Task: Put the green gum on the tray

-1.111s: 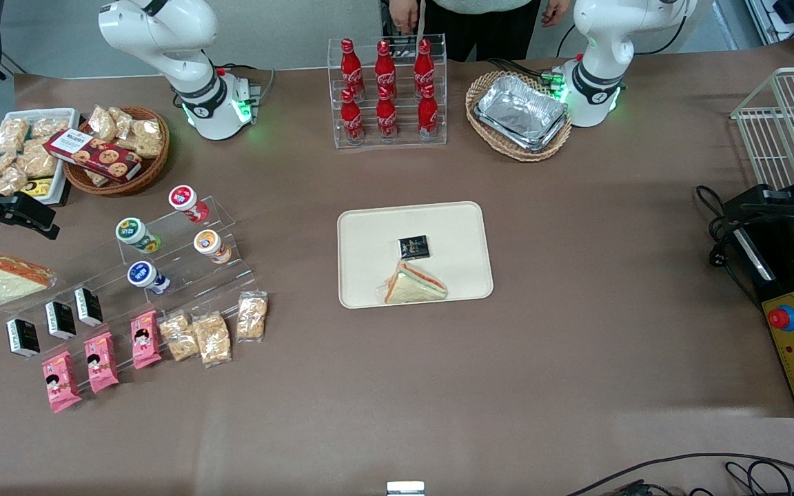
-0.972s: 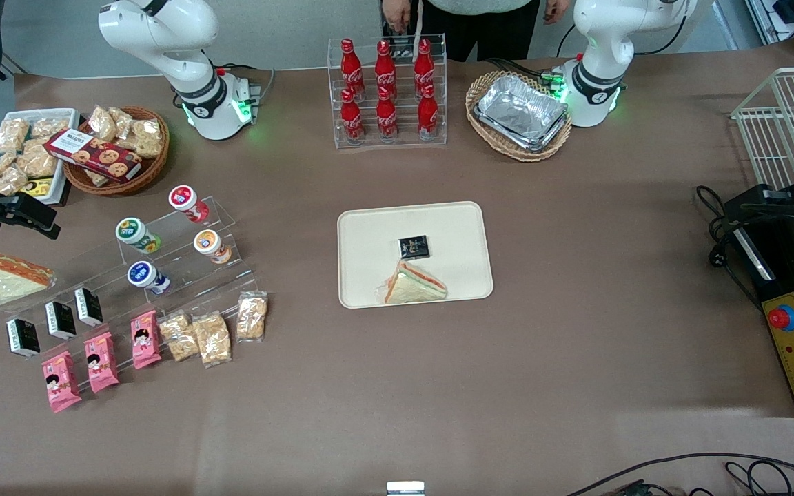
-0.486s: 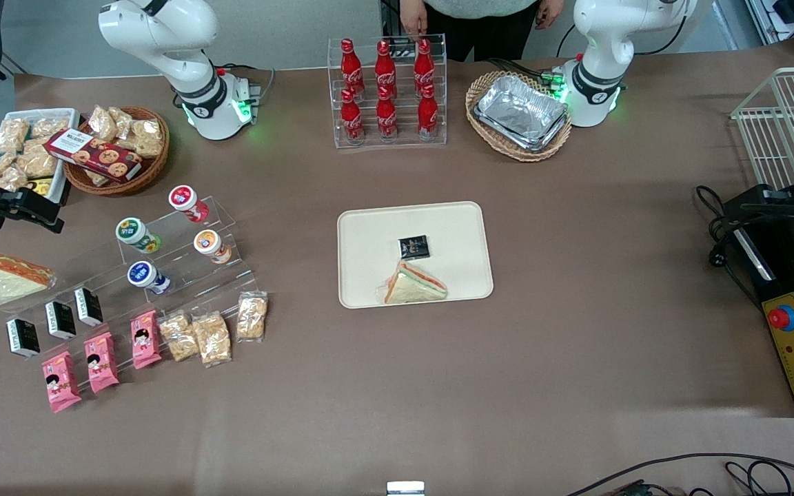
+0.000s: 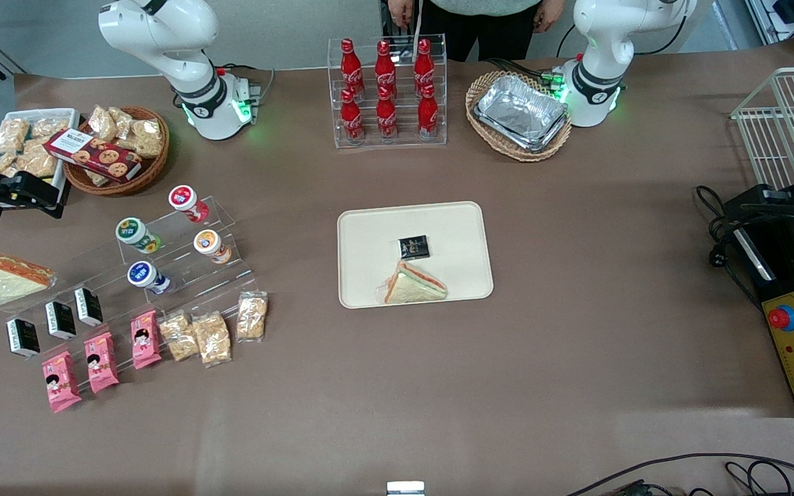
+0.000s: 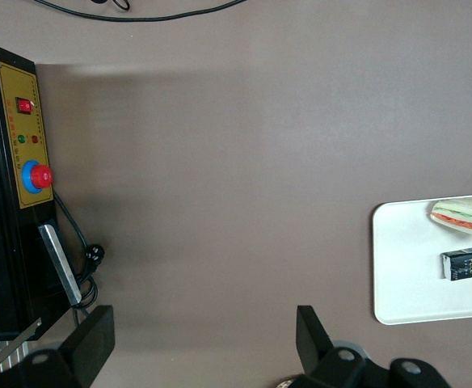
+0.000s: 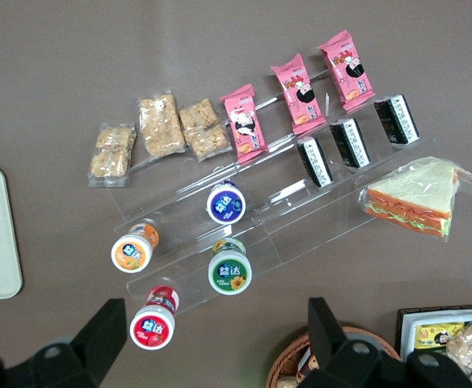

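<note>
Right gripper is hanging open and empty, fingers spread, above the working arm's end of the table, over the clear acrylic step rack. Green gum is sitting on that rack, beside the red-lidded canister and above the blue-lidded canister. Beige tray is lying well apart mid-table, carrying a wrapped sandwich and a small black packet.

Working arm: glossy white rounded shell segments, a black ring bearing a small logo above the white base, green indicator light and grey cables beside the wicker basket of snack bags. Black two-finger gripper: matte, angular fingers, set wide apart, round fasteners seen on its body.
</note>
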Robot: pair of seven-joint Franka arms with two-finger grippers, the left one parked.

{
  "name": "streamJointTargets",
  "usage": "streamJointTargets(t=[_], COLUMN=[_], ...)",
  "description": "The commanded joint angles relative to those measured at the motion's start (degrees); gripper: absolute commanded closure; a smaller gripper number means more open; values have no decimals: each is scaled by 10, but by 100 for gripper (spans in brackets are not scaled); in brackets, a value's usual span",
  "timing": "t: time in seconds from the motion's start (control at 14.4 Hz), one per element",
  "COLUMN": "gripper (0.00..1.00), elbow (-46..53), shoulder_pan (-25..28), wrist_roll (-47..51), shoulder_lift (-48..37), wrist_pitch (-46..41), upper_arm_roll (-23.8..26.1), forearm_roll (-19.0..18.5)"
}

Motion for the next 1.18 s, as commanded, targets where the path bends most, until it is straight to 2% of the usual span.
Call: streamJointTargets(t=[0.0, 0.07, 0.14, 0.62, 0.97, 1.11], gripper=[0, 0, 0, 0, 0, 0], elbow=[7, 7, 7, -25, -224, -245], shoulder_pan=[-3, -6, -5, -5, -4, -5], wrist_roll=[-10, -12, -11, -29, -34, -38], shoulder_lift=[-1, 0, 0, -12, -129, -138], wrist_pitch=[-15, -15, -15, -2, 126, 133], upper_arm_roll=[-2, -4, -8, -17, -19, -20], forearm_roll=[28, 47, 50, 44, 36, 35])
